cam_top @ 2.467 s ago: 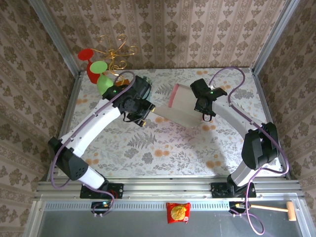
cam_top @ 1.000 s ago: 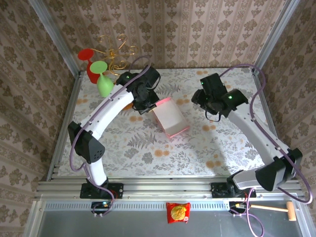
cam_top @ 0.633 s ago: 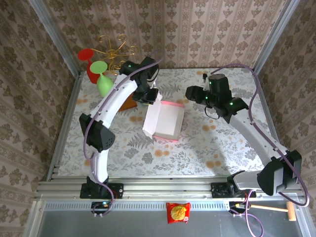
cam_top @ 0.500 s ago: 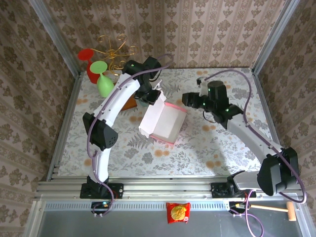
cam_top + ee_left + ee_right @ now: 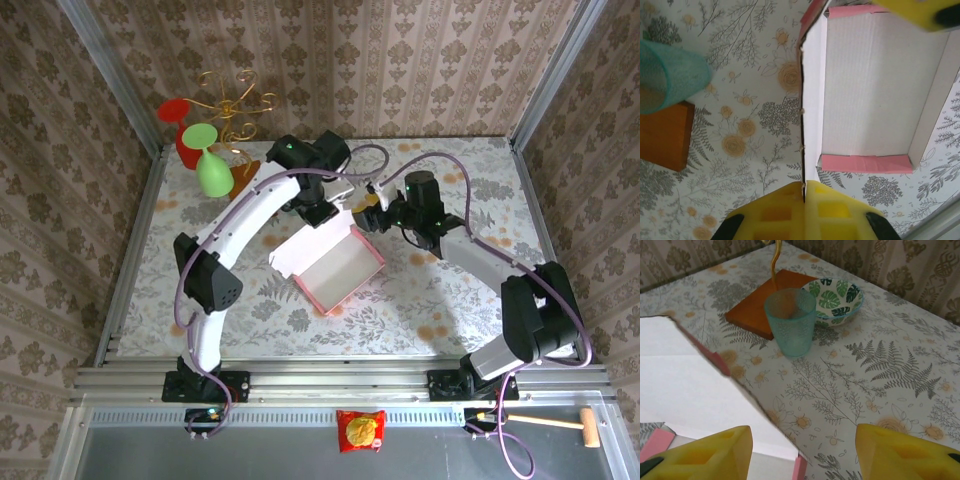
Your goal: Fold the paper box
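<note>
Floral tabletop [image 5: 420, 300], wallpapered walls. Paper box [image 5: 338, 270] sits mid-table, white inside up, far edge hidden under both wrists. Left gripper [image 5: 804, 190] is clamped on the box's side wall. Right gripper [image 5: 802, 437] has its jaws apart over the box's flap corner; contact unclear. Teal cup [image 5: 667, 75] is cut off at the frame edge.

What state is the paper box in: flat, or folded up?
Partly folded: the paper box forms an open tray with raised walls, white inside showing. One long panel stands up, not closed over, pinched in the left pincer.
</note>
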Controlling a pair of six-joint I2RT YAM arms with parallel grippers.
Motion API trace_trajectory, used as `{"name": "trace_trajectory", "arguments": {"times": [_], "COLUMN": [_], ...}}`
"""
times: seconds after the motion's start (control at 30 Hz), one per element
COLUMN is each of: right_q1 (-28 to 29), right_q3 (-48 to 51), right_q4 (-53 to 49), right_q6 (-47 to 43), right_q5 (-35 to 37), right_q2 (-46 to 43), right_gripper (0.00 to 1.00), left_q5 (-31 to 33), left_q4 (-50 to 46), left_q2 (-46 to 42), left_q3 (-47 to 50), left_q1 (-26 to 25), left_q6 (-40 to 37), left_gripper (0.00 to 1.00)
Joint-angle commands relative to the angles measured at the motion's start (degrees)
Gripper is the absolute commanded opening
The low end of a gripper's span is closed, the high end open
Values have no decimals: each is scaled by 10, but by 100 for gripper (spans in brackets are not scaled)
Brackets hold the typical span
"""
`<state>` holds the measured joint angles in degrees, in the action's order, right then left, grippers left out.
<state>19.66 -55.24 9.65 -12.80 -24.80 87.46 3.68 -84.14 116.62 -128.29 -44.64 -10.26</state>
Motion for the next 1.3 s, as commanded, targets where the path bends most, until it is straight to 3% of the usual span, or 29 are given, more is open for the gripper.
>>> {"name": "trace_trajectory", "arguments": {"times": [0.0, 1.0, 1.27], "right_q1": [3, 36, 42], "right_q3": [-26, -63, -72], "right_q4": [7, 5, 14], "right_q6": [-44, -27, -24], "right_q5": [-28, -41, -30], "right_q2": [14, 47, 51], "right_gripper": [57, 25, 32], "left_q5": [22, 8, 4], "left_q4": [-3, 8, 10], "left_q2": [-20, 1, 0], "left_q3": [-6, -28, -25], "left_q1": [4, 1, 0], "left_q6": [-37, -53, -54], "left_gripper": [0, 0, 0]}}
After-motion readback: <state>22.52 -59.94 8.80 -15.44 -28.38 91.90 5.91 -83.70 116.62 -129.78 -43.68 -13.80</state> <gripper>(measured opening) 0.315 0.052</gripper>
